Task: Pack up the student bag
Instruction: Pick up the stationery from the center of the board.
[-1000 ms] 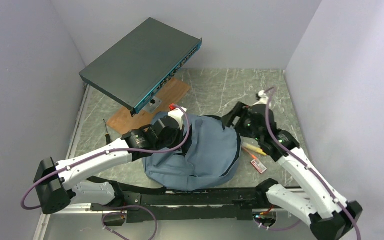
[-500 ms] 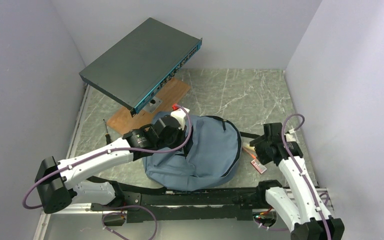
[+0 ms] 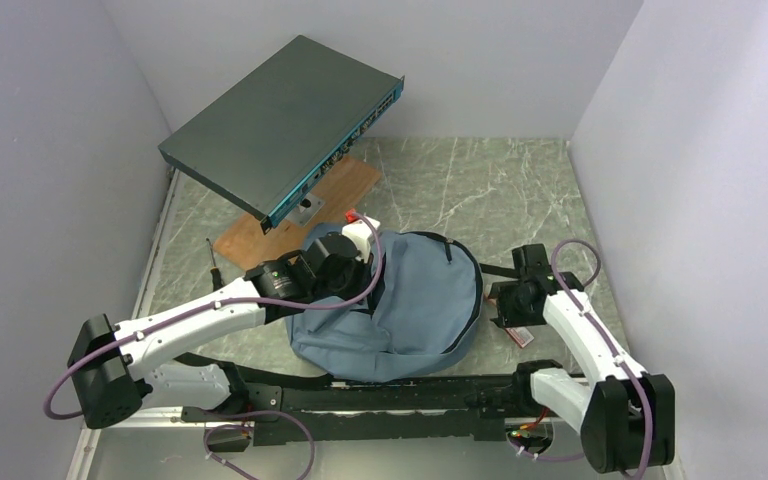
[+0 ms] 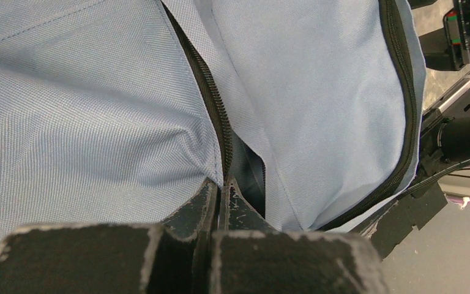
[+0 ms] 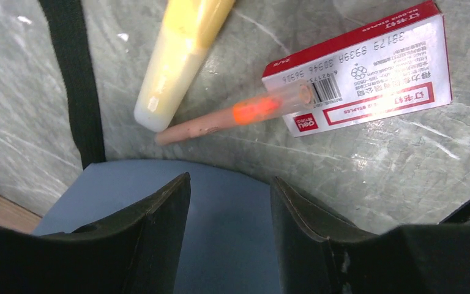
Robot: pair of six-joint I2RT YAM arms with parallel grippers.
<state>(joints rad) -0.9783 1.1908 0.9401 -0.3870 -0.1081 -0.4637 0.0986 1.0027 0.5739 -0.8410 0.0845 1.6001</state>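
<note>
student bag (image 3: 410,300) on table (image 3: 520,190) | staples box (image 5: 367,79) right of bag | pen (image 5: 220,122) touching box

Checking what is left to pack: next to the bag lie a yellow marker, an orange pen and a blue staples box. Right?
No: the staples box is red and white, not blue, as the right wrist view shows. The yellow marker and the orange pen do lie next to the bag.
</note>
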